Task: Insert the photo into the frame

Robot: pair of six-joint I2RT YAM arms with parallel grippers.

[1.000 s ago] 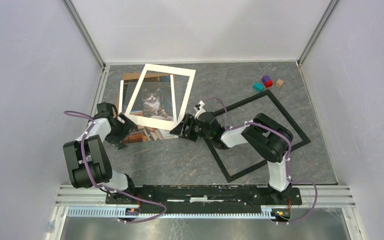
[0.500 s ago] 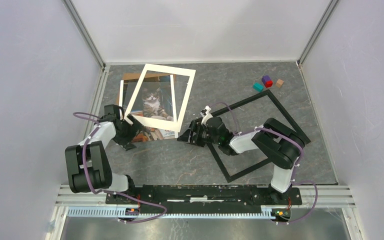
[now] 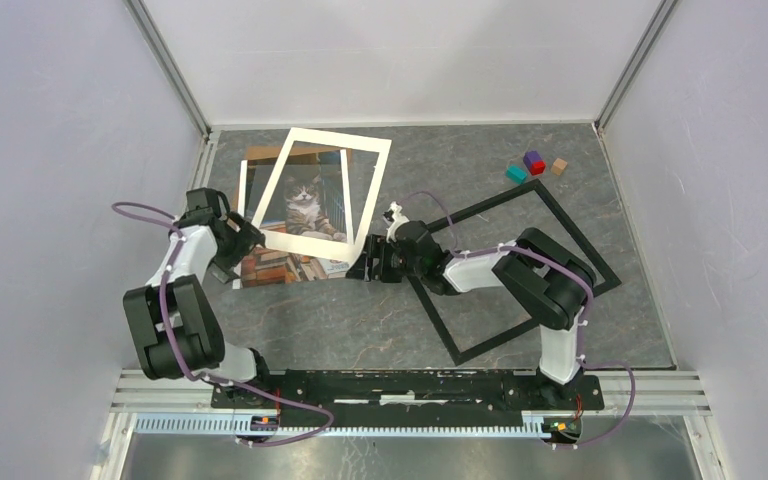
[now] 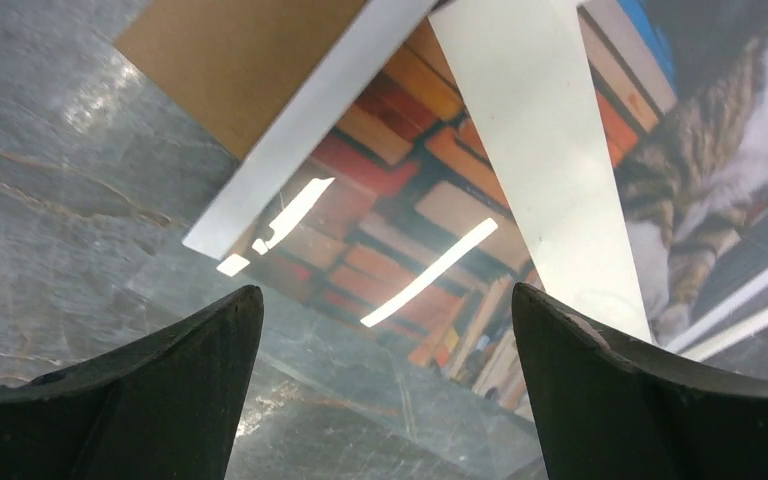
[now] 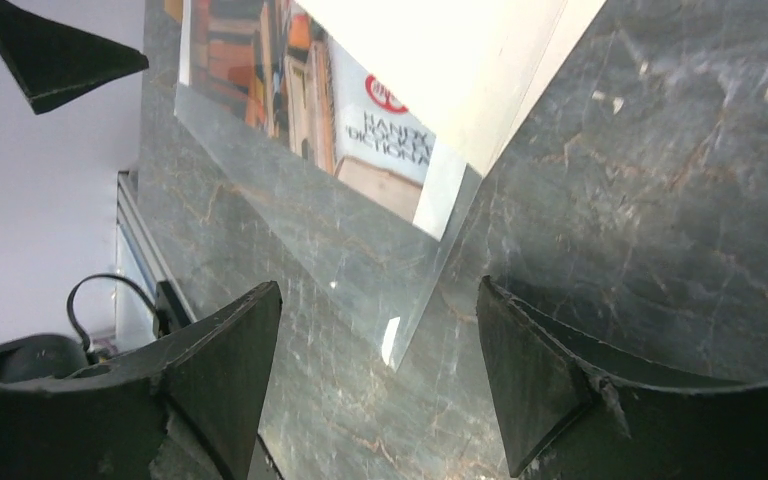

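Your left tool (image 4: 385,292) and right tool (image 5: 378,284) both stand apart, holding nothing, low by the near corners of the photo (image 3: 305,200), I think to pull it free, since it lies under the white mat (image 3: 371,190), left of the frame (image 3: 563,217).

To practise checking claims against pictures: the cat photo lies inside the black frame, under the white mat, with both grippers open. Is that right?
No: the photo lies outside the frame, to its left, as the top external view shows. The rest holds: it is under the white mat, and the left gripper and right gripper are open.
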